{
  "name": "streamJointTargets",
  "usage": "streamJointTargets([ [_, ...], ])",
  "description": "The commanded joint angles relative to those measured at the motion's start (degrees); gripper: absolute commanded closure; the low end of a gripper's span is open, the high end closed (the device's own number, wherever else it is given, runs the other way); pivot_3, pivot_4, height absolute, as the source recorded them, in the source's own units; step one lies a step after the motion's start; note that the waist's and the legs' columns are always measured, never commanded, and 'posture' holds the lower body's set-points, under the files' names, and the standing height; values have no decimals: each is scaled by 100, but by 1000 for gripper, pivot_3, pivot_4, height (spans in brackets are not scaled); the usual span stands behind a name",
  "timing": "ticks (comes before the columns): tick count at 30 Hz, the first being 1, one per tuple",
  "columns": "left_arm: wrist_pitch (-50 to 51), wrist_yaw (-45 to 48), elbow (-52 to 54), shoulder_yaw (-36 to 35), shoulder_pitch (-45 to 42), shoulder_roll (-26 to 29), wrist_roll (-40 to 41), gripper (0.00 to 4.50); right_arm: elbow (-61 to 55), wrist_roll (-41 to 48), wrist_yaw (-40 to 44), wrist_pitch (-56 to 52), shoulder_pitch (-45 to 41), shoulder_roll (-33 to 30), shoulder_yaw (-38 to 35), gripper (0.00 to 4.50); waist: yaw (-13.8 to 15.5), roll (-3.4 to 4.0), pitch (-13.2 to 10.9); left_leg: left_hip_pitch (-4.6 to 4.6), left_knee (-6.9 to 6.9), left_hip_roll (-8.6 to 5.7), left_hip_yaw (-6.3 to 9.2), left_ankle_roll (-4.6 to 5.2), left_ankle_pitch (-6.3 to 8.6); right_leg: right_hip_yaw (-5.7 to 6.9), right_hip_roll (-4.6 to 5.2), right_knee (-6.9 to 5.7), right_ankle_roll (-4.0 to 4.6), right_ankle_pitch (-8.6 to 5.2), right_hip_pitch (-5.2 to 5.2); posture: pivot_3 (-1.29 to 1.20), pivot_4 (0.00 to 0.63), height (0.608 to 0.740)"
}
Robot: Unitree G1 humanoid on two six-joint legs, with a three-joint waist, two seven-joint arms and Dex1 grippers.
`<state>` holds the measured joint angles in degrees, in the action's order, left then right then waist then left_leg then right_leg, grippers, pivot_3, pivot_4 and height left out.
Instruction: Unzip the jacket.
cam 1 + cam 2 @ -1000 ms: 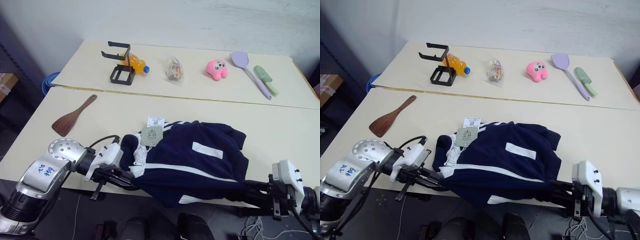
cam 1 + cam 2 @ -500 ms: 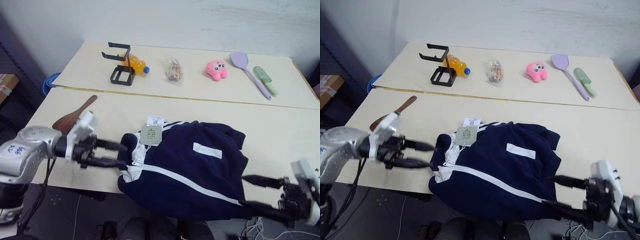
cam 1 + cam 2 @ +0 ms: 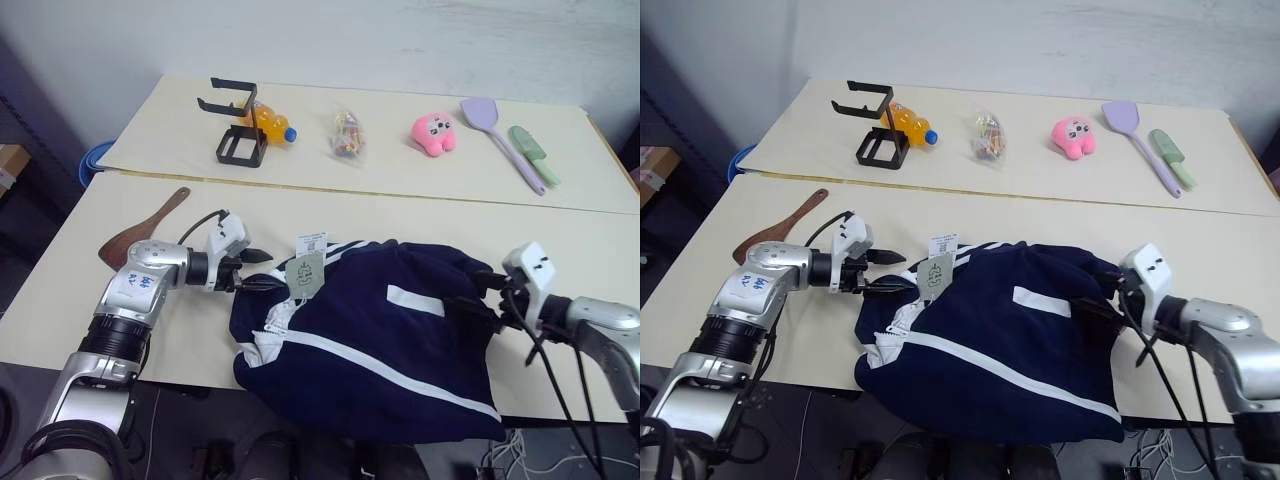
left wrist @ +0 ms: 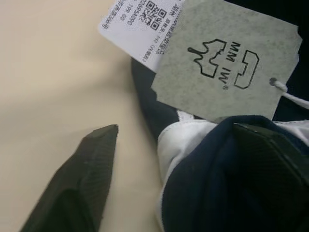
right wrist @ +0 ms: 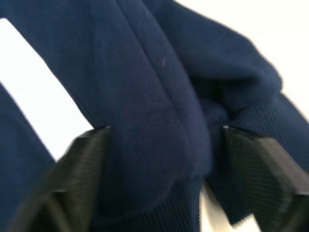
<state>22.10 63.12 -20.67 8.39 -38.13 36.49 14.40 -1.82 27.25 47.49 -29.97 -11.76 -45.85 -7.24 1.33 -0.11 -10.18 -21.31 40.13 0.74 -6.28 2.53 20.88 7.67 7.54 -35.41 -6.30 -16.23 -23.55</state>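
Between the wide left jaws (image 4: 174, 145) sits the jacket (image 3: 380, 340) collar edge. Right jaws (image 5: 159, 140) stand wide around a blue fold.

A lab-like test room: two plain tables (image 3: 560, 250) pushed together, assorted props laid out, bare wall (image 3: 400, 40) behind.

Jacket (image 3: 380, 340) front hem past the table (image 3: 560, 250) edge, zipper pull indiscernible

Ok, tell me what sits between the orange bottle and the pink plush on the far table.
A clear snack bag lies between the bottle and the plush, apart from both, seen in the eye views.
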Motion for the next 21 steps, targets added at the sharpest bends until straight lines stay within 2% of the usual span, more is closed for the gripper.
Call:
streamJointTargets([
  [1,-132,-304,-88,-287,-149,-198,16,1923,433,-486,-331,804,-431,252,-74,2032,-11,0,0,1,2,0,-3,2,-4,-4,1,0,-5,3,2,0,150,740],
  [4,-308,-814,-205,-607,-245,-493,62,2905,860,-948,-505,1446,-782,329,-46,3080,-1,0,0,3,5,-2,-4,4,-15,-12,7,-2,-14,8,4,0,150,740],
  [8,-550,-1509,-345,-988,-332,-771,1,4258,1613,-1772,-522,2830,-1277,128,143,4468,-17,0,0,2,2,-2,-2,3,-14,-10,9,-3,-14,8,1,0,150,740],
  [9,-730,-1733,-423,-1055,-355,-814,-86,4478,1846,-1965,-481,3199,-1432,82,219,4500,-21,0,0,2,-1,-3,-2,3,-14,-10,9,-3,-14,8,1,0,150,740],
  [14,-1547,-2528,-716,-1355,-440,-1011,-267,4478,2873,-2486,-820,4187,-2125,301,374,4500,-77,0,0,3,-5,-2,-1,2,-15,-6,8,-2,-14,8,0,0,150,740],
  [19,-1708,-2553,-942,-1253,-354,-912,-431,4478,3369,-2134,-795,3986,-2247,605,140,4500,-130,0,0,2,-6,-1,6,0,-16,1,8,-4,-14,8,2,0,150,740],
  [21,-1532,-2432,-910,-1257,-265,-828,-397,4500,3278,-1964,-704,3733,-2157,576,33,3949,-143,0,0,-1,-6,-2,6,0,-16,1,8,-3,-14,8,1,0,150,740],
])
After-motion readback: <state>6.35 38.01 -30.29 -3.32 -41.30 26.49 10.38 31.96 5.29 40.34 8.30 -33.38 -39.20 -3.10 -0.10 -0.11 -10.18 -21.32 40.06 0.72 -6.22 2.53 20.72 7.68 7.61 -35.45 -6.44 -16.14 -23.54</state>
